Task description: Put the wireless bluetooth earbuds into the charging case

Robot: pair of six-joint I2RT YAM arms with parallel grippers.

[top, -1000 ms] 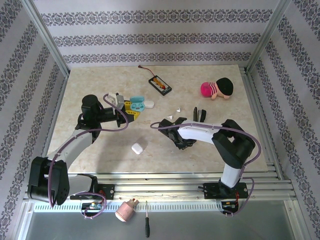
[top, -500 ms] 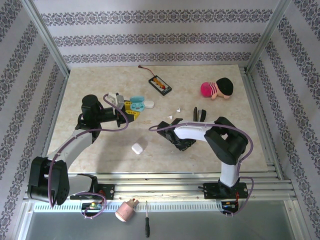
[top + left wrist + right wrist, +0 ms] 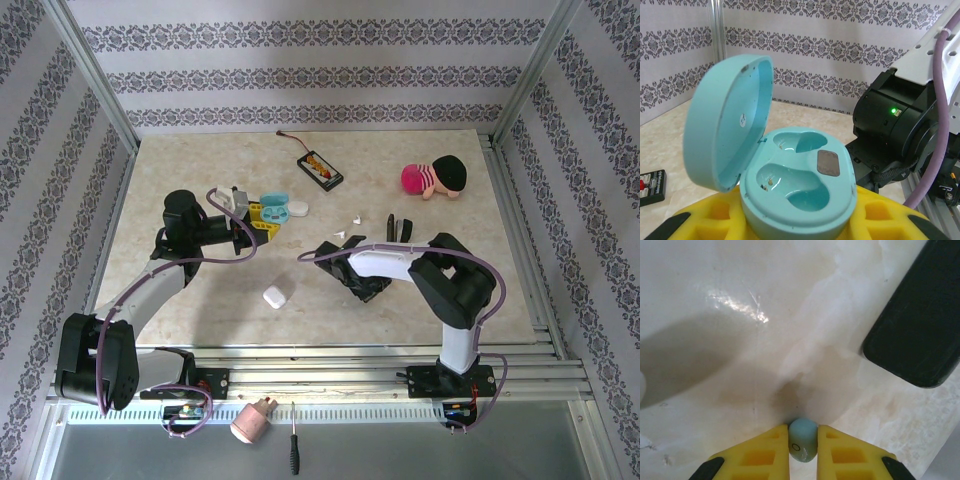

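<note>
The left arm stretches forward, its left gripper (image 3: 262,215) clamped on an open light-blue plastic charging case (image 3: 800,180). The right arm folds leftward, right gripper (image 3: 803,431) pinching a tiny light-blue earbud (image 3: 803,445) between yellow fingers (image 3: 765,455).

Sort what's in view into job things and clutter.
Job: blue case, open, held by the left gripper; blue earbud, pinched by the right gripper; white earbud; white case.
Clutter: doll; battery; screwdriver.
</note>
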